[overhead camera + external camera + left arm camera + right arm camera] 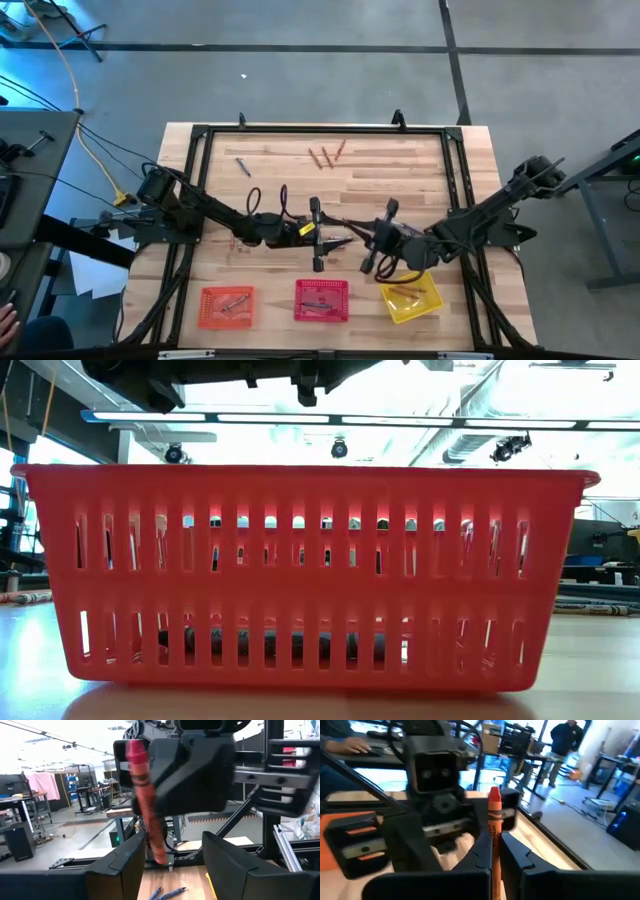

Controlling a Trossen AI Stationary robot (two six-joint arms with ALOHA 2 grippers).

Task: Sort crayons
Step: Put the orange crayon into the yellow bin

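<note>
Reddish-orange crayon (493, 837) stands upright, clamped in my right gripper (368, 238) at centre frame. My left gripper (328, 238) faces it, fingers (125, 862) released either side of the crayon. Both arms reach inward. I count three baskets: orange (226, 306), red (321, 300), yellow (410, 297). Only the overhead view shows three loose crayons (326, 154) at upper centre.

- A grey floor (300, 25) lies around the table (480, 170), crossed by dark lines.
- A yellow cable (70, 70) runs over the floor at the left.
- Long ceiling lights (330, 418) glow overhead, with ducts (470, 445) beside them.
- A pink cloth (44, 785) hangs over a stand at the left.
- Workbenches (95, 795) stand farther back.
- A person (565, 742) in dark clothes stands by a desk.
</note>
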